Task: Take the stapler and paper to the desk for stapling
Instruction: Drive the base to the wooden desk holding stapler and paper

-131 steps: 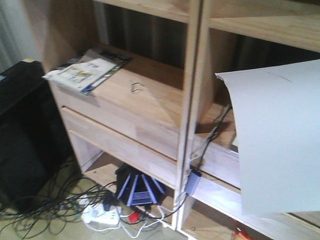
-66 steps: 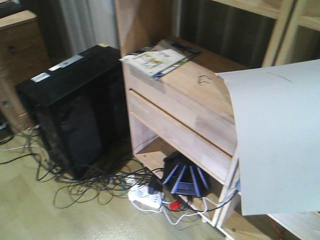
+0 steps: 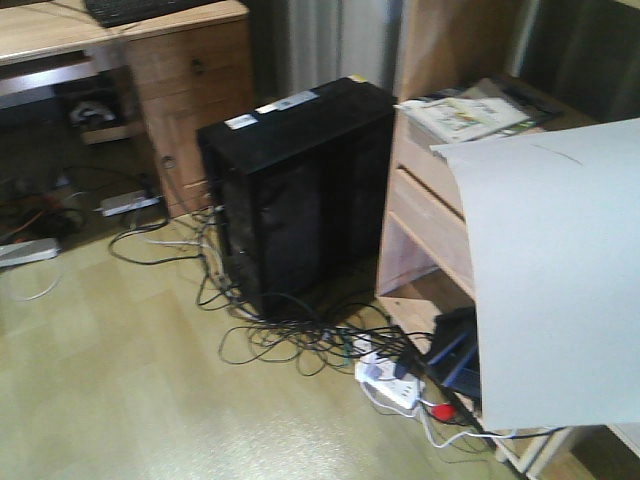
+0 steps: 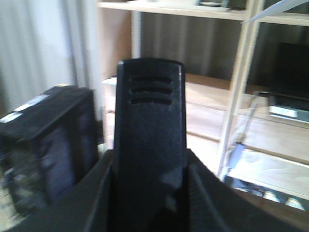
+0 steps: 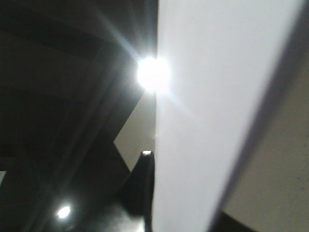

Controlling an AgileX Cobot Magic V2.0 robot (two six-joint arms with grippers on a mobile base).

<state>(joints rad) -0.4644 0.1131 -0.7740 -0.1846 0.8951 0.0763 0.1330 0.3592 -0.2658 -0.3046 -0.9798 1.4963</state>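
The paper (image 3: 555, 290) stands upright and bowed above the right gripper (image 5: 153, 169), one finger (image 5: 140, 183) pressed to its face and the other hidden behind it, while the stapler (image 4: 149, 130) stands on end, clamped between the fingers (image 4: 104, 193) of the left gripper (image 4: 149, 208). Held at one edge only, the sheet may crease or pull free if it brushes the shelf unit (image 3: 420, 230) behind it or the computer tower (image 3: 300, 190) en route to the desk (image 3: 50, 35), far left of the fingers; a light clamp could let the stapler tip out. No writing is legible: the tower's stickers (image 3: 285, 102) and the magazines (image 3: 465, 115) are blurred, and the sheet bears only a pen stroke (image 3: 557, 152)
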